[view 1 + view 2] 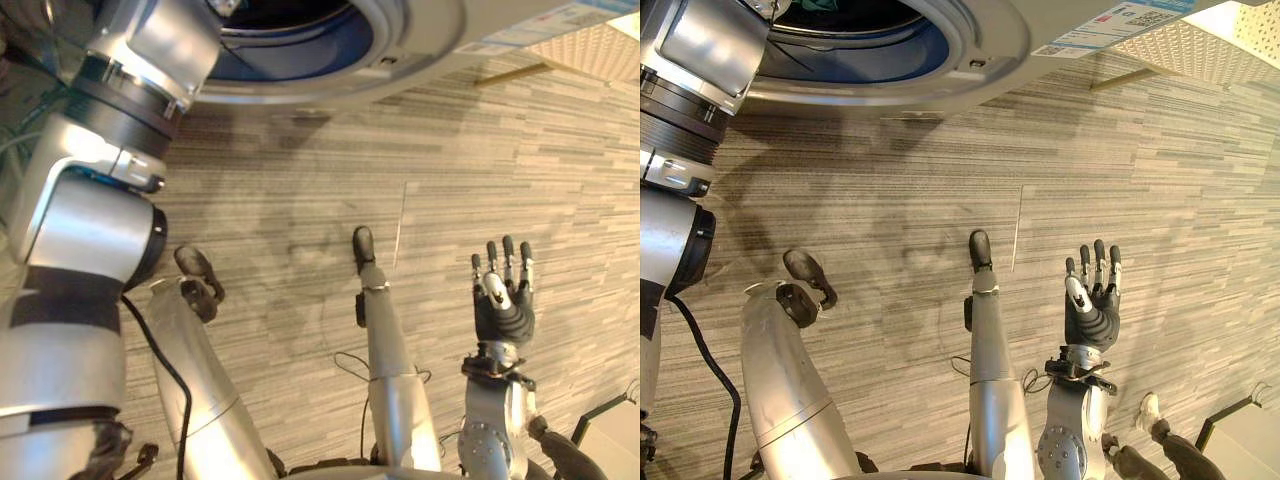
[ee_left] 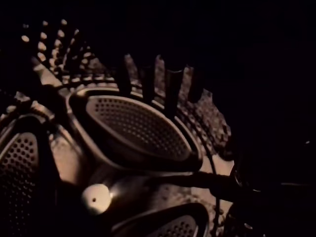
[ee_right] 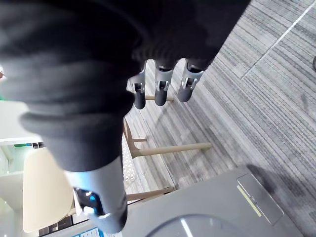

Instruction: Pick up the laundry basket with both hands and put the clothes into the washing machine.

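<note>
The washing machine (image 1: pixel 975 45) stands at the far edge of the grey striped carpet floor (image 1: pixel 300 200), its round door opening facing the robot. The left arm reaches up into that opening. In the left wrist view the left robot hand (image 2: pixel 172 94) is inside the drum (image 2: pixel 138 128), a dim perforated metal wall with raised, rounded paddles. Its fingers show as dark straight bars against the metal, released, with nothing seen in them. A scrap of dark green (image 1: pixel 830 6) shows just inside the opening in the right eye view, too little of it to tell whether it is clothing.

The right robot hand (image 1: pixel 503 305) is held over the floor's near right part, well apart from the machine. Its palm is turned up and its fingers are straight and spread, relaxed and holding nothing.

Beside the machine, at the floor's far right corner, stands a cream perforated piece on wooden legs (image 1: pixel 590 50). A person's pale shoe (image 1: pixel 1150 408) rests on the floor near the right arm.
</note>
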